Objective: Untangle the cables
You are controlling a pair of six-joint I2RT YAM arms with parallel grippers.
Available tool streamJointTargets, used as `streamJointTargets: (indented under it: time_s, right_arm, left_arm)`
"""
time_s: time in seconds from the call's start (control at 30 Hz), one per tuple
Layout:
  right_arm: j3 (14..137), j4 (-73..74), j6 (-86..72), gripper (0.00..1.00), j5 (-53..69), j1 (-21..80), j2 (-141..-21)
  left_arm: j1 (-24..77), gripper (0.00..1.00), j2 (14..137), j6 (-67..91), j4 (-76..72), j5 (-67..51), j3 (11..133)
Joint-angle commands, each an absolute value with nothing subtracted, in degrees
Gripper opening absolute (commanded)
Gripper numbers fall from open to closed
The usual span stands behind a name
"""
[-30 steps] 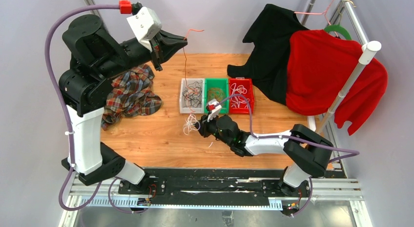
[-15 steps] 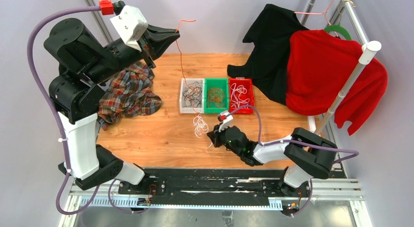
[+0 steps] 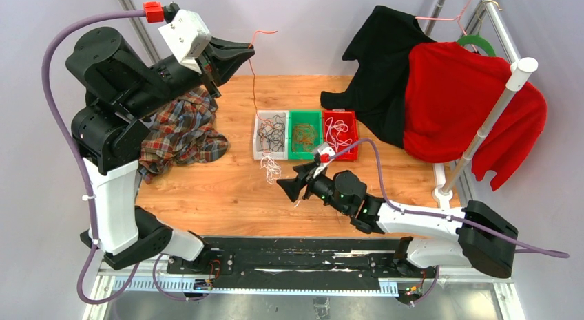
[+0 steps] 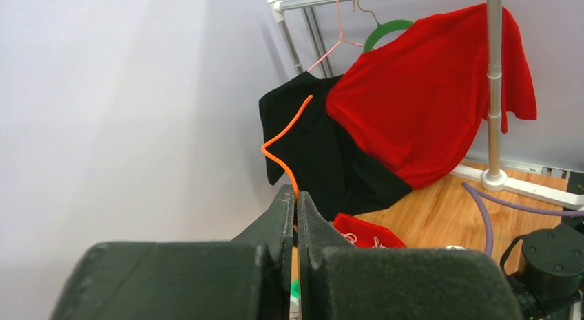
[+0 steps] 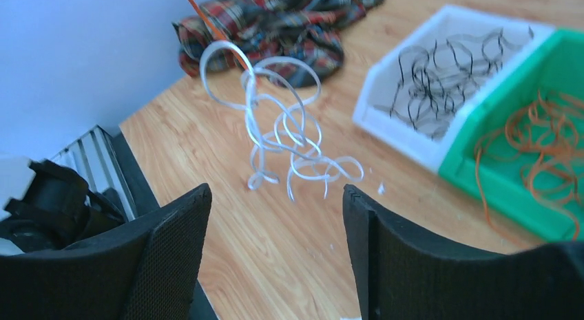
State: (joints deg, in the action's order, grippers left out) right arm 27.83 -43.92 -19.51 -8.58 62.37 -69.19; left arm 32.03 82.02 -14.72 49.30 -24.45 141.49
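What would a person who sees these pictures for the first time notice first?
The left gripper, raised high at the back left, pinches an orange cable, from which a white tangle dangles near the open right gripper at table centre. A red garment hangs on the rack at the right.

Pale lilac-grey walls [image 3: 324, 24] close in a wooden table [image 3: 220, 196] under flat, even light, with a white clothes rail [image 3: 483, 131] at its right holding a red shirt [image 3: 447, 100] and a black one [image 3: 379, 65], and a plaid shirt [image 3: 182, 131] heaped at the left.
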Motion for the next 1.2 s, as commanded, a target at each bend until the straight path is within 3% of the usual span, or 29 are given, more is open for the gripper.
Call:
streamJointTargets:
  time_s: [0.0, 0.1, 0.27, 0.33, 0.43, 0.47, 0.77, 1.03, 1.17]
  right_arm:
    - [33.84, -40.96, -14.08, 0.7, -6.39, 63.37, -70.13]
    - [36.56, -42.08, -13.95, 0.69, -5.42, 63.37, -73.33]
    - [38.86, -41.67, -15.35, 0.57, -6.25, 63.24, -78.49]
    - [39.14, -41.91, -15.71, 0.43, -6.28, 63.19, -79.65]
    - [38.63, -41.9, -16.56, 0.06, -7.46, 63.19, -79.86]
    - [38.11, -41.61, -17.02, 0.01, -8.34, 63.1, -79.65]
    - [24.06, -43.41, -22.51, 0.01, -15.87, 60.63, -77.81]
    - [13.25, -45.71, -29.83, 0.01, -22.88, 58.27, -78.17]
    - [10.55, -46.37, -31.21, 0.01, -22.81, 58.27, -73.36]
  left_arm:
    - [32.61, 0.0, 81.5, -14.04, 47.47, -25.31, 141.59]
    - [32.7, 0.0, 81.47, -14.39, 47.47, -25.04, 141.67]
    - [32.7, 0.0, 81.39, -14.5, 47.46, -24.88, 142.15]
    - [32.7, 0.0, 81.34, -14.5, 47.46, -24.91, 142.37]
    - [32.7, 0.0, 81.21, -15.08, 47.54, -24.68, 142.47]
    - [32.7, 0.0, 81.21, -15.32, 47.53, -24.43, 142.59]
    - [32.7, 0.0, 81.82, -19.64, 43.91, -19.1, 144.56]
    - [32.69, 0.0, 81.98, -25.87, 33.56, -7.11, 143.0]
    - [32.76, 0.0, 82.1, -23.96, 31.81, -9.63, 140.1]
